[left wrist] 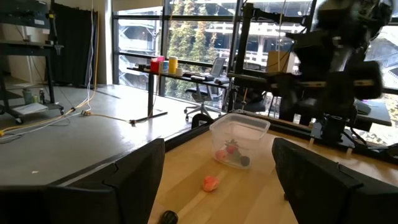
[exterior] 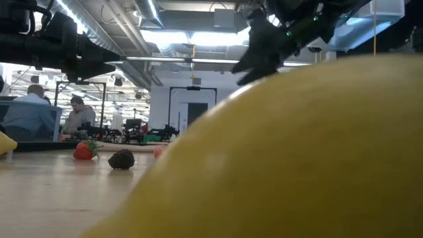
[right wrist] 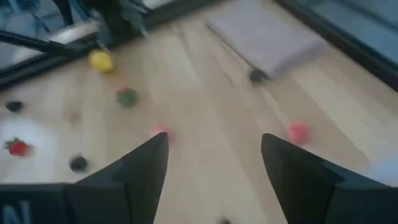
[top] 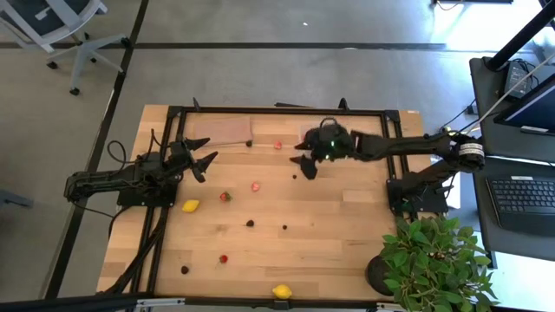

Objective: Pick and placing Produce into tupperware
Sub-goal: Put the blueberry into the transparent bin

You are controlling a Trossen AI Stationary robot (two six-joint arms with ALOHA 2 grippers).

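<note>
Fruit pieces lie scattered on the wooden table: a lemon (top: 191,206), a second lemon (top: 281,291) at the near edge, strawberries (top: 225,197) (top: 223,258), red pieces (top: 256,186) (top: 278,145) and dark berries (top: 250,223) (top: 284,227). The clear tub (left wrist: 239,138) stands near the far edge with a few pieces inside; in the high view the right arm partly covers the tub (top: 310,133). My right gripper (top: 304,159) (right wrist: 214,155) hovers open just in front of the tub, holding nothing. My left gripper (top: 201,160) (left wrist: 217,180) is open at the table's left, pointing toward the tub.
A flat brown sheet (top: 221,130) lies at the far left of the table. A potted plant (top: 429,256) stands off the near right corner. In the low view the near lemon (exterior: 297,152) fills the foreground, with a strawberry (exterior: 84,150) and a berry (exterior: 121,159) behind.
</note>
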